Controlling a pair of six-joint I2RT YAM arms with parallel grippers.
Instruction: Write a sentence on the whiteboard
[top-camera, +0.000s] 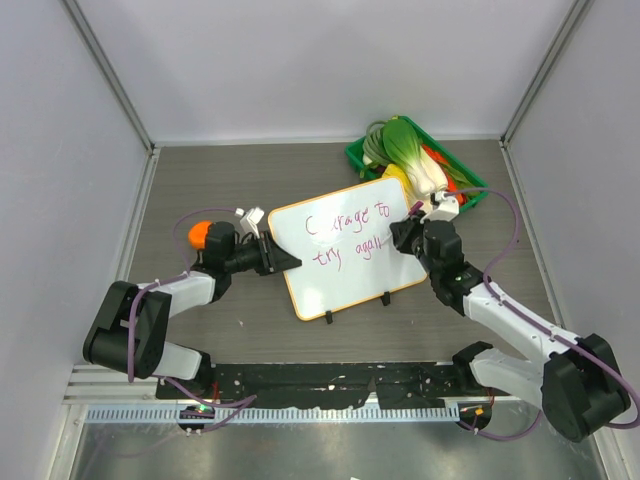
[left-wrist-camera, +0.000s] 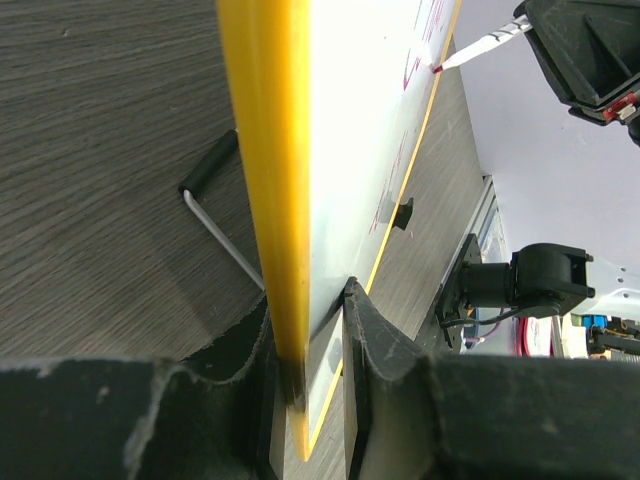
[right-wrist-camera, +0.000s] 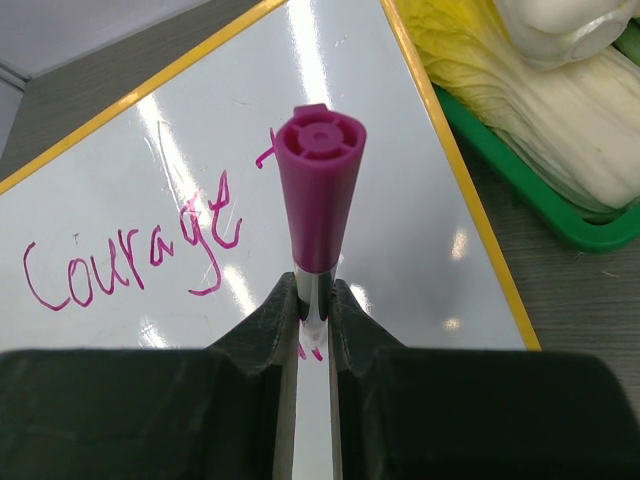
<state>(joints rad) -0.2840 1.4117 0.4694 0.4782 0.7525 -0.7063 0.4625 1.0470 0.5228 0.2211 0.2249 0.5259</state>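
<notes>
Top external: left tool clamps one whiteboard (two written lines, ending seemingly hidden); right tool pinches one marker.

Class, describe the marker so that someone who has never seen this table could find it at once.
Start at the orange-framed whiteboard in the middle of the table. At its edge nearest the green tray, the right claw is shut on the marker. It is the only pen here: a slim white barrel with a purple-pink end, matching the writing.

On the whiteboard stands the sentence, green basket nearby.
</notes>
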